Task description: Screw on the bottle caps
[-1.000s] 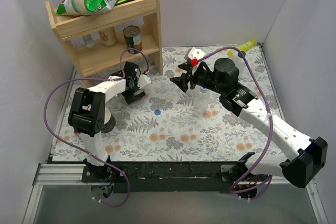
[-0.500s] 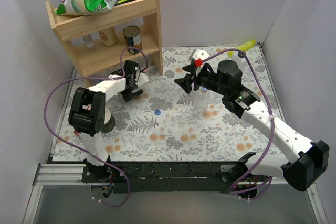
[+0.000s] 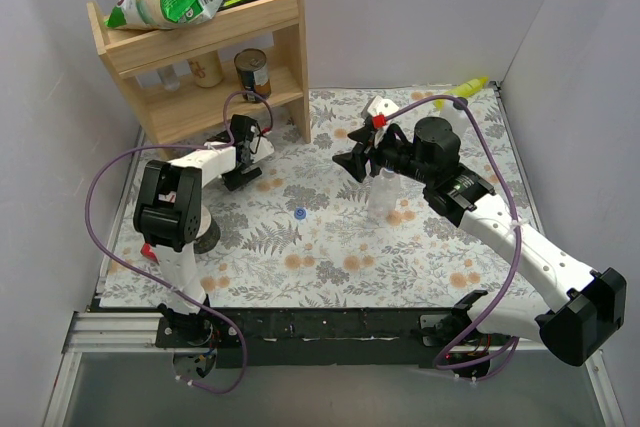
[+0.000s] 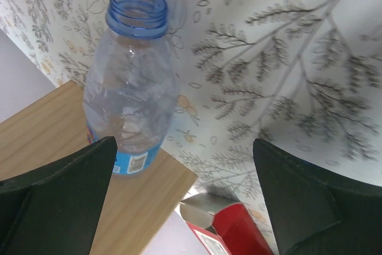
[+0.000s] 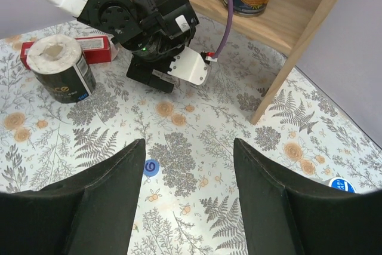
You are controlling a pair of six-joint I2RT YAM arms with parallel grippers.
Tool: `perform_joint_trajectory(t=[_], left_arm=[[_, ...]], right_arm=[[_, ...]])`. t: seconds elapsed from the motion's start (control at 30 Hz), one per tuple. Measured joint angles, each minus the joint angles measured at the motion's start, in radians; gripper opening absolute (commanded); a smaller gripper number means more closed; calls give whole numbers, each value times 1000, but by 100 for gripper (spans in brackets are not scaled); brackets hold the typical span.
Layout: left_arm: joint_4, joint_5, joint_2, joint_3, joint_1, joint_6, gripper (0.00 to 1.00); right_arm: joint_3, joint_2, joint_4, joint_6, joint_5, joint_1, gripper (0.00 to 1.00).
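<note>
On the left wrist camera my left gripper [image 4: 184,143] is spread wide. Its two dark fingers [image 4: 59,195] sit at the bottom corners of the view with nothing between them and nothing touching them. Just ahead of the left finger is a clear bottle [image 4: 131,88] with a blue label. Its blue threaded neck is open and bare of any cap. The label end is against a wooden board of the shelf [image 3: 200,47], and the neck shows over the flowered mat [image 4: 286,58]. From this tilted view I cannot tell whether the bottle stands or lies. A red box [image 4: 221,228] shows at the bottom edge, between the fingers.

My right gripper [image 5: 190,143] is also released, jaws far apart and holding nothing. On the mat below it, close by the left finger's tip, lies a small blue cap [image 5: 150,167], loose and untouched. Beyond the cap that camera shows the left gripper [image 5: 158,34] low over the mat near the shelf's foot.

From above, the cap [image 3: 300,213] lies mid-mat between the two arms. A second bottle [image 3: 380,195] stands upright just under the right arm, to the right of the cap. A tin [image 3: 253,74] sits on the lower shelf.
</note>
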Motion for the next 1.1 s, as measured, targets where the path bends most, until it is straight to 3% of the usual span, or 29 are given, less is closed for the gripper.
perform_joint_trajectory(t=[0.27, 0.47, 0.67, 0.83, 0.93, 1.1], left_arm=[[51, -24, 22, 4, 14, 51, 98], [52, -27, 95, 97, 26, 72, 98], [-69, -11, 193, 258, 64, 35, 98], [-167, 2, 188, 263, 95, -3, 98], [-242, 18, 180, 261, 108, -39, 94], [-349, 57, 159, 236, 129, -102, 75]], right_arm=[[-1, 0, 0, 7, -3, -2, 68], [-2, 0, 0, 18, -10, -7, 68], [-1, 0, -1, 23, -22, -13, 68], [-2, 0, -1, 25, -26, -25, 68], [-2, 0, -1, 25, -28, -31, 68], [-2, 1, -1, 26, -29, -39, 67]])
